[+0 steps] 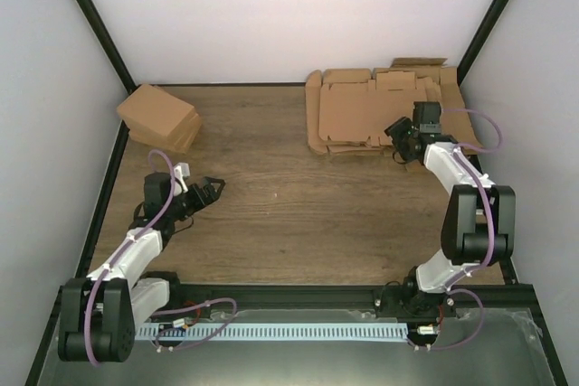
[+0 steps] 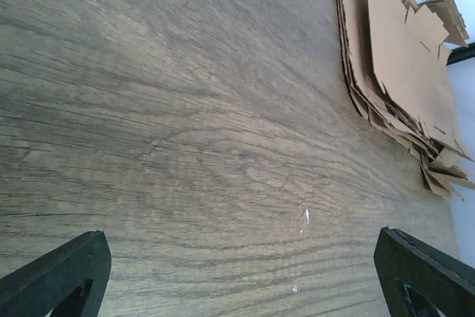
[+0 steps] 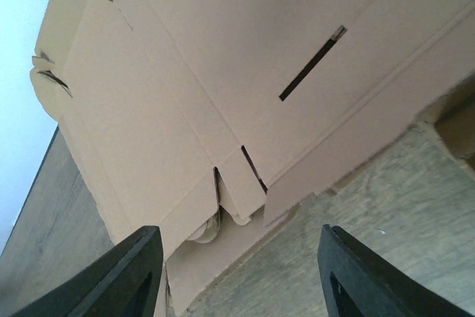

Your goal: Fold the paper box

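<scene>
The paper box [image 1: 357, 110] lies flat as the top brown die-cut sheet of a pile at the back right. The right wrist view shows its slot, tabs and creases [image 3: 223, 72] close up. My right gripper [image 1: 395, 136] hovers at the pile's near right edge. It is open [image 3: 237, 235]; the sheet's tabbed edge lies just ahead of the fingers and nothing is between them. My left gripper [image 1: 215, 188] is at the left of the table, wide open [image 2: 241, 243] over bare wood and far from the box.
The thick pile of cardboard sheets [image 1: 434, 88] fills the back right corner and shows in the left wrist view [image 2: 401, 57]. A pile of compact brown cartons [image 1: 161, 117] sits at the back left. The wooden table [image 1: 298, 214] is framed by black posts and white walls.
</scene>
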Tool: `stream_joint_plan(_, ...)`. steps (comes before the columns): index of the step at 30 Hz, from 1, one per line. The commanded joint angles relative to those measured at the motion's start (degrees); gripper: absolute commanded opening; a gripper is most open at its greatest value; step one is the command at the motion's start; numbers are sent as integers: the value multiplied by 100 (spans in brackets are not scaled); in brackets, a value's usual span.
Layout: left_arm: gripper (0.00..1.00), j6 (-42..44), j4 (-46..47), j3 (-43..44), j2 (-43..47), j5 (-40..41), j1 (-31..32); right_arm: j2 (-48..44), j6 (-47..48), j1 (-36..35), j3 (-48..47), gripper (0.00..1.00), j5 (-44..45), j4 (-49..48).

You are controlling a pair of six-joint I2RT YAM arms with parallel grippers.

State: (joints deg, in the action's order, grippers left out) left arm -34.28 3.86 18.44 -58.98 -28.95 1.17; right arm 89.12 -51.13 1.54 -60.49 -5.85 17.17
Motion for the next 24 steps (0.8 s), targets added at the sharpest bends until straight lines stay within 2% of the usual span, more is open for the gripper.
stream_joint_plan(1, 100, 95, 136, 145, 108, -170, 33, 466, -505, 141, -480, 59, -373, 86)
stream_joint_plan(6, 100, 177, 19, 164, 171, -163, 40, 672, -817, 256, -457, 60, -316, 70)
stream_joint_plan(15, 100, 194, -31, 204, 197, -118, 47, 308, -1064, 274, -103, 64, 271, 31)
stream_joint_plan(22, 100, 181, -41, 239, 96, -118, 47, 564, -1198, 382, -192, 61, 233, -147)
stream_joint_plan(24, 100, 170, -43, 232, 117, -107, 41, 665, -1237, 389, -258, 57, 266, -178)
